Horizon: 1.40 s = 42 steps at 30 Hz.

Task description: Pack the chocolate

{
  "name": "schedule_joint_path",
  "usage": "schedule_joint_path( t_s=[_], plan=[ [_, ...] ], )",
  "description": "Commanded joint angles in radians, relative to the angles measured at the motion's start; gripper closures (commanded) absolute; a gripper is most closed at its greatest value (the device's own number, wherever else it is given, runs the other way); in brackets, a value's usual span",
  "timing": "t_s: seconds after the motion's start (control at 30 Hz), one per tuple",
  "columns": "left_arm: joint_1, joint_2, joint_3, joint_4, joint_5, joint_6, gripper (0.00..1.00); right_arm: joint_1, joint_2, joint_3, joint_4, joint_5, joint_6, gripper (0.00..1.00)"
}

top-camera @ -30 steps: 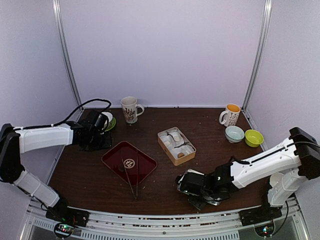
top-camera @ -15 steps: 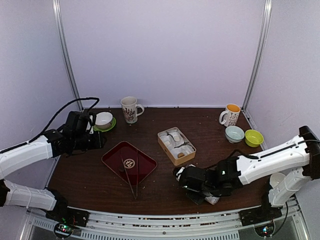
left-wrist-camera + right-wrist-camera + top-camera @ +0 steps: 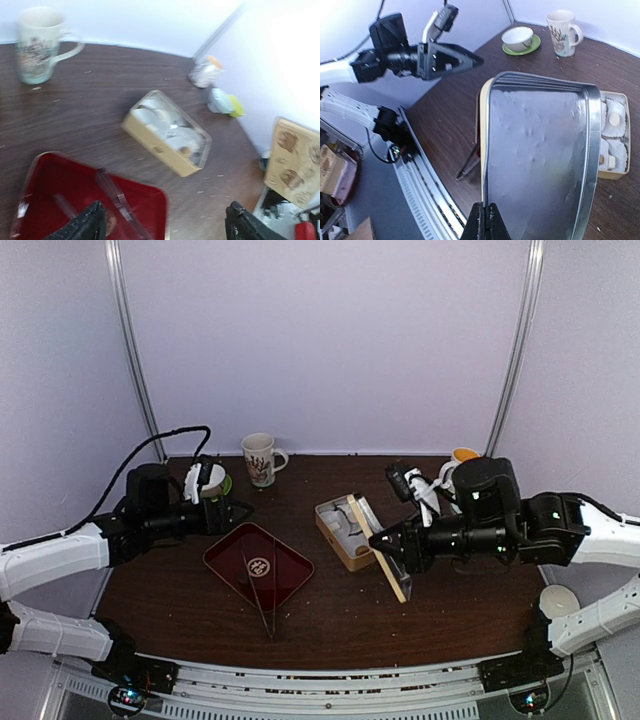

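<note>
The tan tin [image 3: 332,536] stands at mid-table with white paper liners in it. One light brown piece of chocolate [image 3: 184,149] lies in its near-right end, also seen as chocolate [image 3: 603,159] in the right wrist view. My right gripper [image 3: 487,220] is shut on the rim of the tin's lid [image 3: 540,160]. It holds the lid [image 3: 380,562] tilted on edge, over the tin's right side. My left gripper [image 3: 165,227] hangs open above the red tray [image 3: 228,550], its fingers [image 3: 90,226] wide apart and holding nothing. A blurred brown spot lies on the tray by the left finger.
Clear tongs [image 3: 262,605] lie across the tray's front edge. A patterned mug [image 3: 260,458] stands at the back, with a white bowl on a green saucer [image 3: 519,39] back left. An orange-lined mug [image 3: 205,72], a pale blue bowl [image 3: 220,100] and a green bowl [image 3: 236,106] stand back right.
My right arm has lifted the lid from the table's front and carried it up beside the tin. My left arm has risen and turned, and its gripper has opened.
</note>
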Motion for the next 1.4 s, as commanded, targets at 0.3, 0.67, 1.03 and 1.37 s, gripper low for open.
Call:
schedule_joint_path(
  t_s=[0.3,0.67,1.03,1.37],
  plan=[
    [-0.21,0.251,0.079,0.688,0.305,-0.204,0.04,-0.22,0.044,-0.009,0.606,-0.562,0.268,1.0],
    [-0.286,0.372,0.102,1.029,0.28,-0.337,0.02,-0.261,0.056,-0.076,0.884,-0.572,0.46,1.0],
    [-0.313,0.444,0.134,1.152,0.309,-0.438,0.05,-0.27,0.097,-0.079,1.043,-0.586,0.545,1.0],
    [-0.317,0.479,0.156,1.204,0.335,-0.482,0.18,-0.302,0.139,-0.112,1.121,-0.593,0.586,1.0]
  ],
)
